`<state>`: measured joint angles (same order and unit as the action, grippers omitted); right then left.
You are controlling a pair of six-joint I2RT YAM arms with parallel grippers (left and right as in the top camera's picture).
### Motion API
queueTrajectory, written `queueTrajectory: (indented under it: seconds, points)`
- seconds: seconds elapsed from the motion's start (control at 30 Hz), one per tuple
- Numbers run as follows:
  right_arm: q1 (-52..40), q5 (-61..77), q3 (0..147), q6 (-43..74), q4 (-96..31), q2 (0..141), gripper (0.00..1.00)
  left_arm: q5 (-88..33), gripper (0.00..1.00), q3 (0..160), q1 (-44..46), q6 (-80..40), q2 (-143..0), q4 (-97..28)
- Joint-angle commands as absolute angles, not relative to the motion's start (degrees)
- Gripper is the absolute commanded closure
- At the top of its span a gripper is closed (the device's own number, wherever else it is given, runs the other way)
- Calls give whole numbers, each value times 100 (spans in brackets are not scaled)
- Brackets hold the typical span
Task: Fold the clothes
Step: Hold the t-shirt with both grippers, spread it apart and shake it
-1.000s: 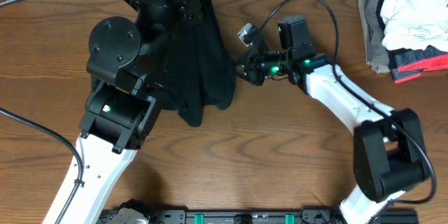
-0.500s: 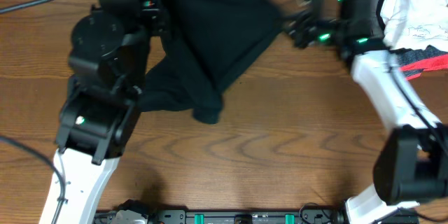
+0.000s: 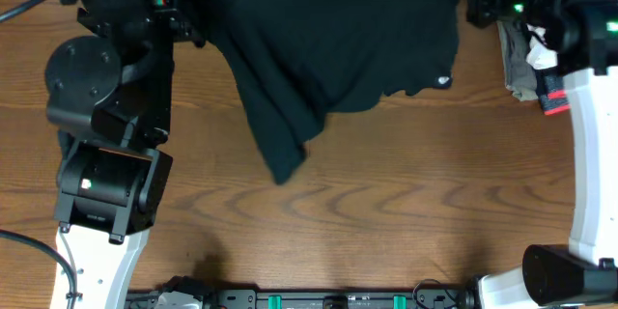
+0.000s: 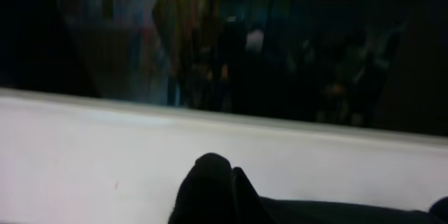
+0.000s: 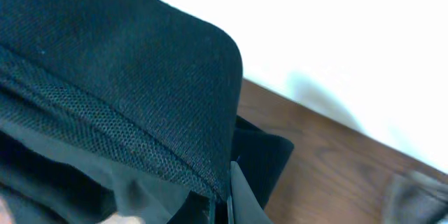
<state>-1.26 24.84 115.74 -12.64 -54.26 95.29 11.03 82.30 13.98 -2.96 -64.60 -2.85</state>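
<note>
– While both arms sit at the top edge of the overhead view, where's the shirt [image 3: 328, 48]?
– Strung between my 2 grippers. Left gripper [image 3: 185, 21] has it at upper left, right gripper [image 3: 471, 0] at upper right. The cloth spans the top of the frame and hangs down to 1 narrow tip at centre-left, over the table [image 3: 386, 222]. Can't tell if the tip touches the wood.
– Jaws?
– Both clamped tight on black cloth, no gap. In the right wrist view the shirt [image 5: 119, 77] is bunched right at my fingers: mesh weave fills the left half, with brown table at lower right. In the left wrist view only a small black fold of the shirt [image 4: 210, 189] shows at bottom centre. The rest is bright white below, dim and blurred above, and a dark fingertip shows beside the fold.
– Logo?
– 1 small round white mark [image 3: 443, 81] near the ragged lower edge, right side of the overhead view.
– Anything else on the table?
– Pile of garments [image 3: 521, 63] at the right edge, just beside my right arm and partly hidden by it. Grey and red show. It's apart from the shirt.
</note>
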Motion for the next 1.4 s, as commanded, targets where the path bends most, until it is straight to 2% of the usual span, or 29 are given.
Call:
queueTrajectory:
  seconds: [0.0,0.33,0.73,1.1,1.37]
  points:
    - [-45,1372,12167,-1374,-5778,9483,99,1398,94,8324,1278,-217,-6200,51]
    - [-45,1330,13249,-1378,-6676,9369,99,1494,94,8324,1275,322,-5247,294]
    - [-357,1785,13235,-1382,-6519,9566,99,2998,94,8322,1275,1245,-5148,54]
    - [-443,550,13325,-982,-6722,9590,99,3371,94,8322,1079,1452,-5714,-14]
    - [-447,285,13559,-698,-7354,9085,99,3367,94,8322,1085,1273,-5391,-93]
